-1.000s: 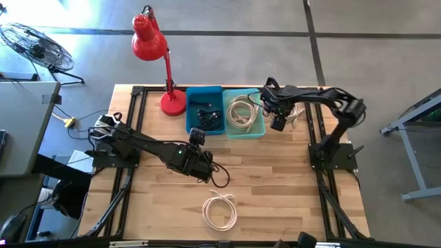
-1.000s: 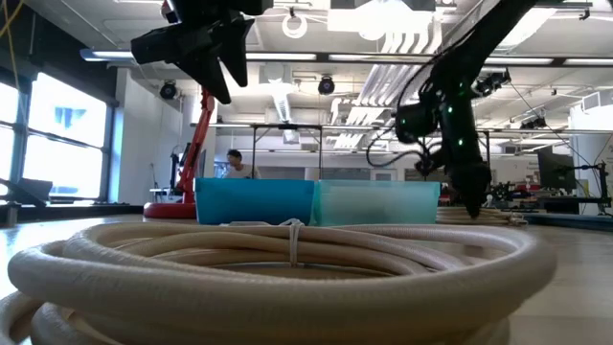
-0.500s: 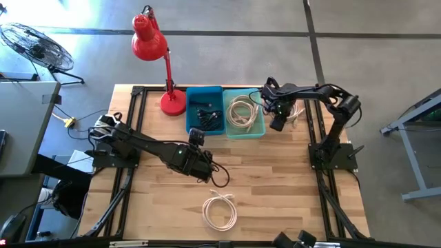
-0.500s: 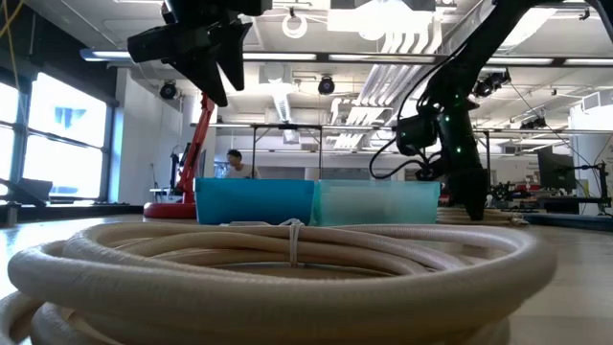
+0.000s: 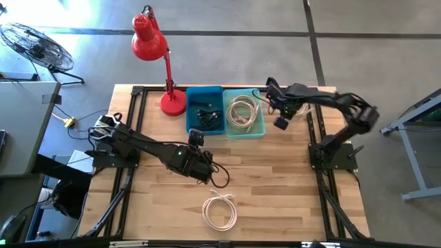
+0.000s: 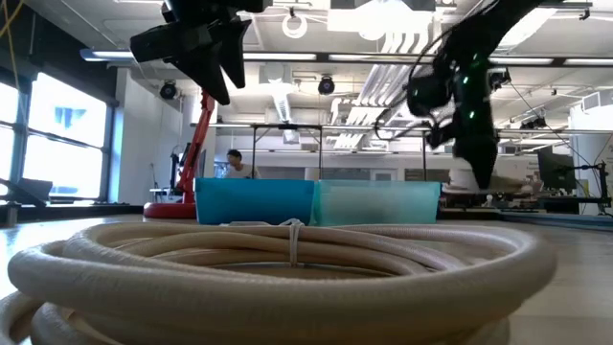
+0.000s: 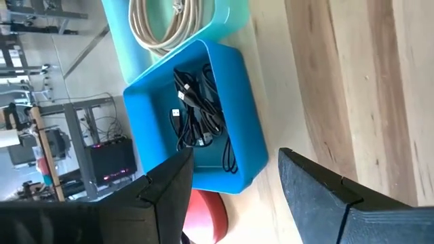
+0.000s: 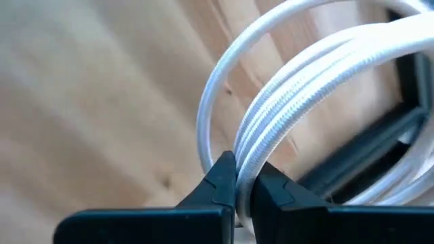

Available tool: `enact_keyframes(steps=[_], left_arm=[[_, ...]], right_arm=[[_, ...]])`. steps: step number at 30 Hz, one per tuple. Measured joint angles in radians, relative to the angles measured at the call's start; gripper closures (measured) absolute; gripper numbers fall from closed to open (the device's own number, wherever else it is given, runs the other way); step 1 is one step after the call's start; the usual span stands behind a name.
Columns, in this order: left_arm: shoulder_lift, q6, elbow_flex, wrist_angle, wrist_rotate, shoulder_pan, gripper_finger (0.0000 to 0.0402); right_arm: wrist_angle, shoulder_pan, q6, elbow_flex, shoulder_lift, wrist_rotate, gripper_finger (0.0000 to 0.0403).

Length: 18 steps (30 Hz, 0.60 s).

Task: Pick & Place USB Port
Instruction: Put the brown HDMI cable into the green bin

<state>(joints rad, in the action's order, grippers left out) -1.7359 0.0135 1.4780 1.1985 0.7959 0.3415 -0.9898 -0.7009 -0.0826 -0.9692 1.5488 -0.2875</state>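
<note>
On the pale wooden worktop (image 5: 275, 179), the right end effector (image 8: 236, 177) pinches a coiled white braided USB cable (image 8: 319, 115) just right of the light teal bin (image 5: 256, 128), its strands running diagonally across the wrist view. The left end effector (image 7: 234, 177), fingers spread, hovers mid-worktop facing the blue plastic bin (image 7: 251, 129) of black cables (image 7: 200, 112).

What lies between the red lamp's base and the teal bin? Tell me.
The blue bin holding black cables sits between the lamp base and the teal bin, touching the teal one; the high view shows it.
</note>
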Motion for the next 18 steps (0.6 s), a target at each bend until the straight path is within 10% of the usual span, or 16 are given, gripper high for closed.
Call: enact_keyframes(steps=[18], left_arm=[[0.000, -0.060, -0.001, -0.153, 0.088, -0.001, 0.0190]], right_arm=[[-0.175, 0.550, 0.379, 0.004, -0.903, 0.059, 0.0393]])
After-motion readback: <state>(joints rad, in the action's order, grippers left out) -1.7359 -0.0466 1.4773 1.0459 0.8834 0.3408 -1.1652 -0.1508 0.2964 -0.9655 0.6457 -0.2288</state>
